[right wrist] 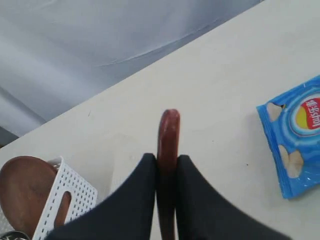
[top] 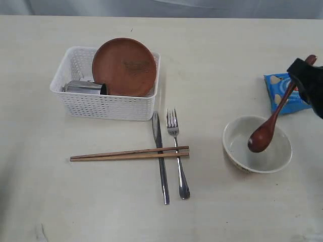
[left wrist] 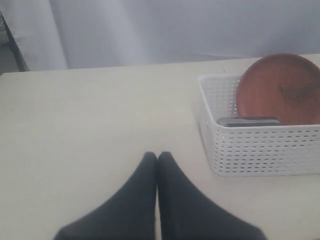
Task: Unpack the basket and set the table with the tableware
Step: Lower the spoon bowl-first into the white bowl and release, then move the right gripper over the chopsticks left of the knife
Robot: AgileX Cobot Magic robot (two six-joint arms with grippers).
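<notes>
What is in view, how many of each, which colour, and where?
table: 1, pale beige, under everything
basket: 1, white, left on the table
plate: 1, brown wood, leaning inside the basket
cup: 1, steel, in the basket beside the plate
knife: 1, steel, before the basket
fork: 1, steel, beside the knife
chopsticks: 2, wooden, crossing knife and fork
bowl: 1, cream, right on the table
spoon: 1, dark brown, head over the bowl
chip bag: 1, blue, behind the bowl
left gripper: 1, black, shut, empty
right gripper: 1, black, shut on the spoon
</notes>
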